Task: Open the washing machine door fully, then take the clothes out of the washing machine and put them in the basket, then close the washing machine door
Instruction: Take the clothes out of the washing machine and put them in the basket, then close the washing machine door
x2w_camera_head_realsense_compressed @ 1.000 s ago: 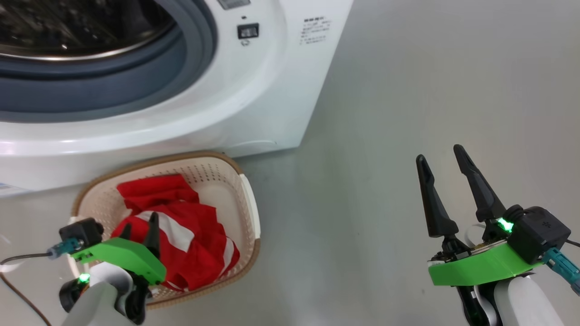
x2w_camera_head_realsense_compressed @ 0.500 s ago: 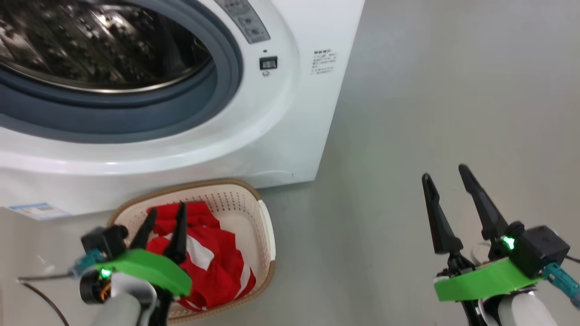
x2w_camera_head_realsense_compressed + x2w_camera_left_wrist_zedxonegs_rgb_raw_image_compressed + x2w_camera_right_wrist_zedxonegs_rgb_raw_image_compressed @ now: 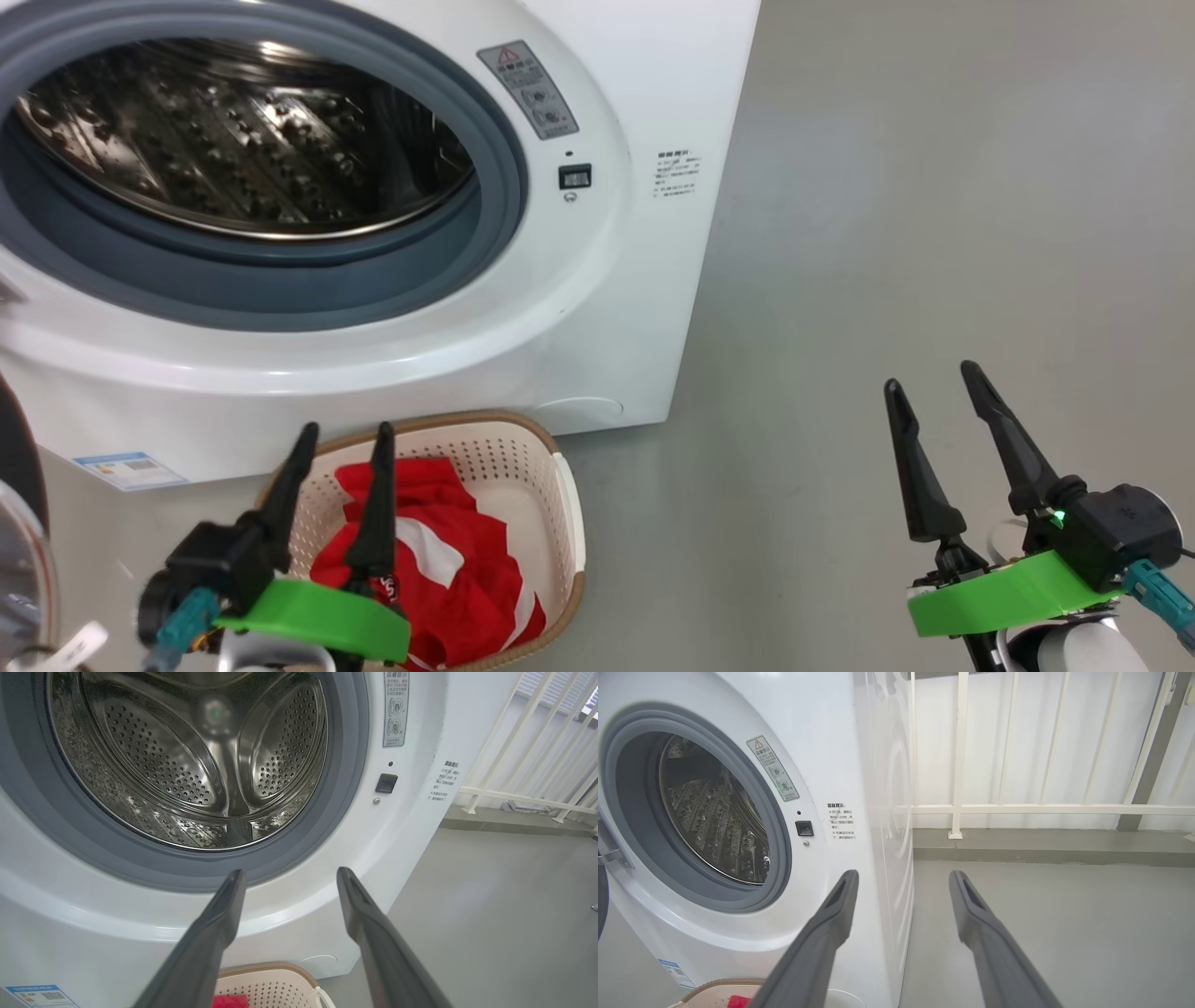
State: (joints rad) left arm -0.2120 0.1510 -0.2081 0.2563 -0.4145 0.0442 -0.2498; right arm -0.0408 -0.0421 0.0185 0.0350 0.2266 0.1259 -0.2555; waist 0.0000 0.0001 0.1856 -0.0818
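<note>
**Head view:** my head camera looks forward and steeply down from above the basket (image 3: pixel 571 523). It sits near the washing machine (image 3: pixel 597 308), facing its front and the grey floor (image 3: pixel 934 187) on my right.

**Left wrist view:** I look along the left gripper (image 3: pixel 290 871), low and close, straight into the steel drum (image 3: pixel 210 765).

**Right wrist view:** I look from farther right, obliquely across the machine's front corner toward a white railing (image 3: pixel 957 765).

All three views share the drum opening, the black square latch (image 3: pixel 574 176) and the basket's rim.
</note>
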